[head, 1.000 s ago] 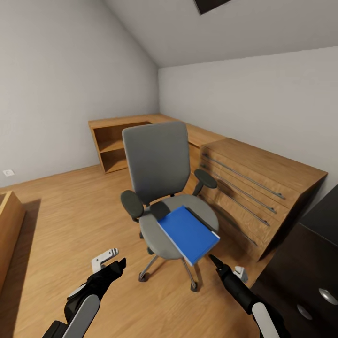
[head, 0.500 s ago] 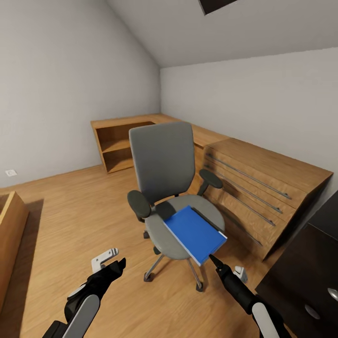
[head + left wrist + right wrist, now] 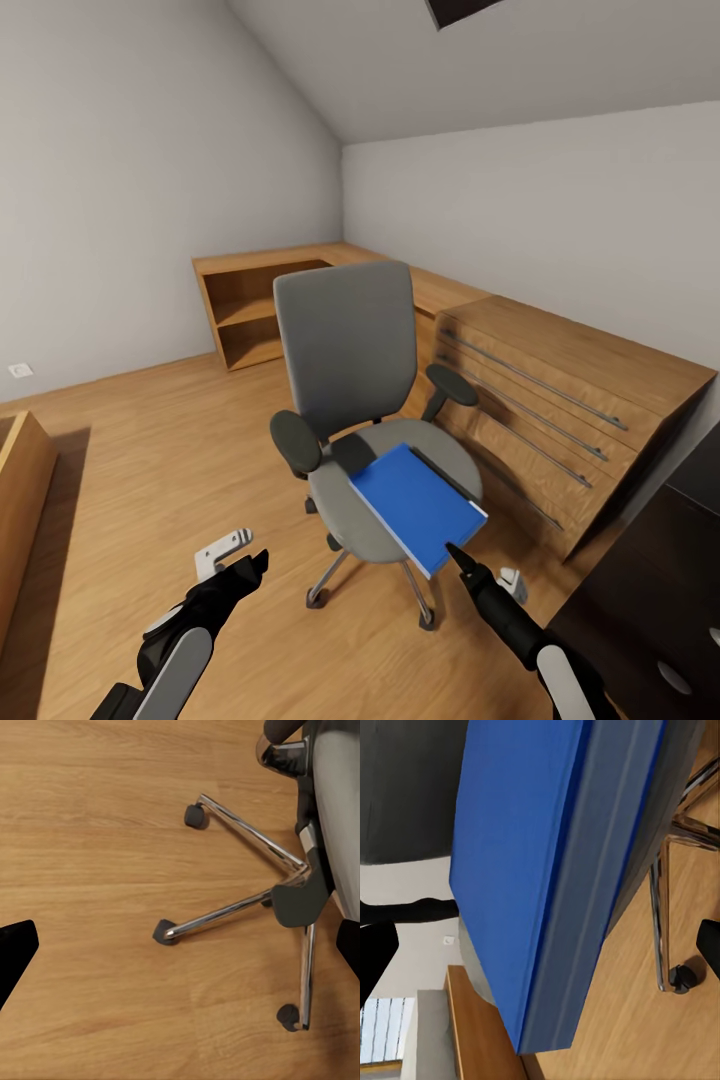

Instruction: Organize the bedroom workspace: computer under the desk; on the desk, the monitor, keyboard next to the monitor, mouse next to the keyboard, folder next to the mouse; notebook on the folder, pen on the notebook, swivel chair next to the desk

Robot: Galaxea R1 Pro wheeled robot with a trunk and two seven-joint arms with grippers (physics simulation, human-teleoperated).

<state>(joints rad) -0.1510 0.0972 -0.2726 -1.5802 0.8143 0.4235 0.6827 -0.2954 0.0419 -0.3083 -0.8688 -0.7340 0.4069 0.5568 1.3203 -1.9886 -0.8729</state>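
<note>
While the right gripper point(image 3: 452, 549), jaws wide and empty, has closed to just short of the folder point(image 3: 415, 505) on the swivel chair point(image 3: 352, 400), the left gripper point(image 3: 243, 562) idles wide beside; pickup imminent.

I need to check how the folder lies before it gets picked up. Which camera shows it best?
The head view: the whole blue folder shows flat on the chair seat, one corner overhanging the front edge. The right wrist view gives a close look along its cover and pale page edge, but not its outline.
</note>
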